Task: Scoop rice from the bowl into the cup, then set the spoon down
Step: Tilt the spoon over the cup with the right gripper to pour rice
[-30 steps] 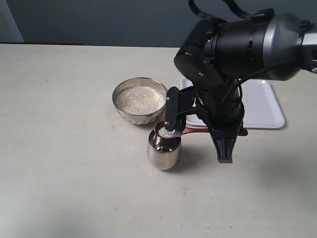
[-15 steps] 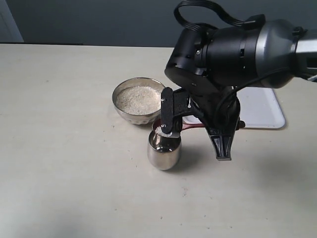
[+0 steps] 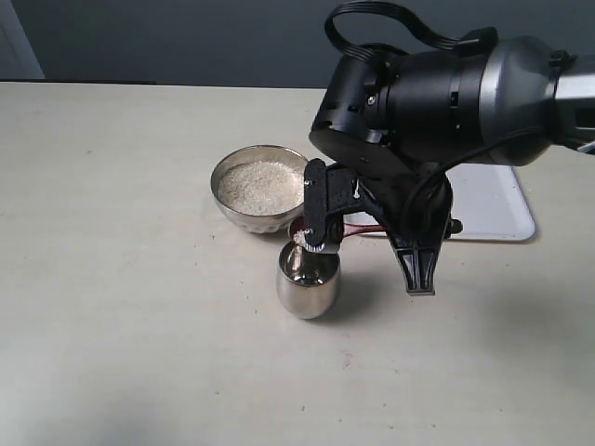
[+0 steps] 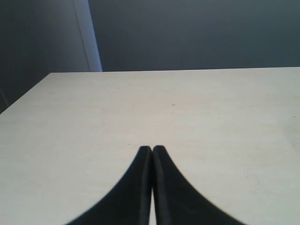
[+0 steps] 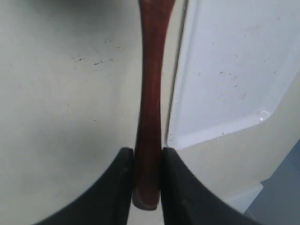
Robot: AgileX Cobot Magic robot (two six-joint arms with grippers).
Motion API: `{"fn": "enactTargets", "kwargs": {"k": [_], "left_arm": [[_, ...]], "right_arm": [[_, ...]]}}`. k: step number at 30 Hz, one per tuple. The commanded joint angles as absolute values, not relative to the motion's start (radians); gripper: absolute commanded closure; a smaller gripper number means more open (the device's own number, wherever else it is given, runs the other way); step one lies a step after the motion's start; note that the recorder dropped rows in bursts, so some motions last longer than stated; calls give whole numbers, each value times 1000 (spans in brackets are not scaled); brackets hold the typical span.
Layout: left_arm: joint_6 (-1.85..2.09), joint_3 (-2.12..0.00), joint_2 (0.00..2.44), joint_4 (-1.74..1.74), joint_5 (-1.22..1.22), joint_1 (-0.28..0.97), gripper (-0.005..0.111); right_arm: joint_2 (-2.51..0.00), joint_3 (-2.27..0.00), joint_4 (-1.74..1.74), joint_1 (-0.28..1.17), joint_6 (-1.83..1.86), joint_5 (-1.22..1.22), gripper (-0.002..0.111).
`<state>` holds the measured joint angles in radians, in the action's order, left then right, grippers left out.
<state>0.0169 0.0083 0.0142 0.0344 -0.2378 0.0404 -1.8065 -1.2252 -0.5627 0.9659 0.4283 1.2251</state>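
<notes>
The right tool was closed on the handle end of the spoon. The left tool was fully closed and empty over bare counter. The spoon head was held just above the mouth of the cup, which stood just near-right of the bowl of rice. A slow roll of the head, centred over the rim, was judged advisable so that no grains were spilled.

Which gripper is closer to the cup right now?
Right. The right gripper holds the spoon by its handle, with the spoon's head over the cup. The left gripper, fingers shut, is outside the exterior view and faces only table, no cup.
</notes>
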Motion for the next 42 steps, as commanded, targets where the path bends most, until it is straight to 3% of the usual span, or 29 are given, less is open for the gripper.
{"fn": "enactTargets", "kwargs": {"k": [1, 42], "left_arm": [[10, 0, 13, 32, -232, 44, 106], [10, 0, 13, 32, -232, 44, 106]], "right_arm": [[-1793, -1222, -555, 967, 426, 1221, 108], [-1760, -1152, -671, 1048, 327, 1221, 109]]}}
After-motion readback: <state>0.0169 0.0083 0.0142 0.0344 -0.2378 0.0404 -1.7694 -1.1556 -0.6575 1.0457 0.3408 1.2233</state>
